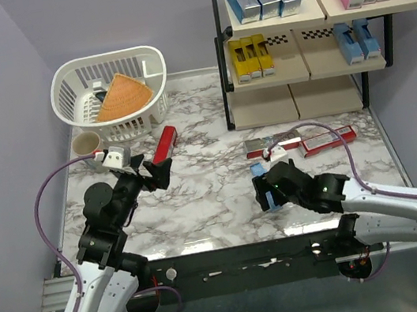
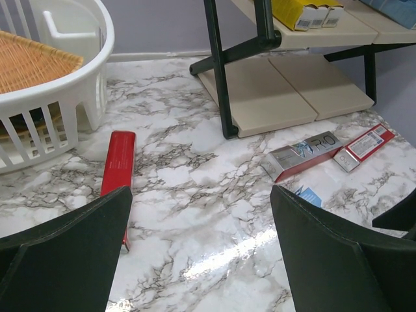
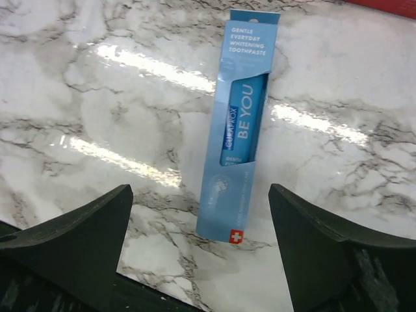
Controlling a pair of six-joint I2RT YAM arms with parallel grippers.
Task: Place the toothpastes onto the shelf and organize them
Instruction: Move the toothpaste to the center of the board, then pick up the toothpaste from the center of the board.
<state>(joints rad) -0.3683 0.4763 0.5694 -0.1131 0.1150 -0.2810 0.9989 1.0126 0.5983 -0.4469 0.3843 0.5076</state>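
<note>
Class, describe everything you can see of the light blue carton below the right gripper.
The light blue carton is a long, slim cardboard box printed CURAPROX BE YOU, with a small red-and-white cross at one end. It lies flat on the marble table, untouched, under the open right gripper.

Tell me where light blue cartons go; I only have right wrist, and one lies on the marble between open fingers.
Observer: Two light blue cartons sit on the shelf's middle tier, right side.
Operator: Left pincer busy?
Observer: No, the left pincer is open and empty, near a red carton beside the white basket.
Operator: Other loose ones?
Observer: A silver carton and a second red carton lie on the tabletop before the shelf.
</note>
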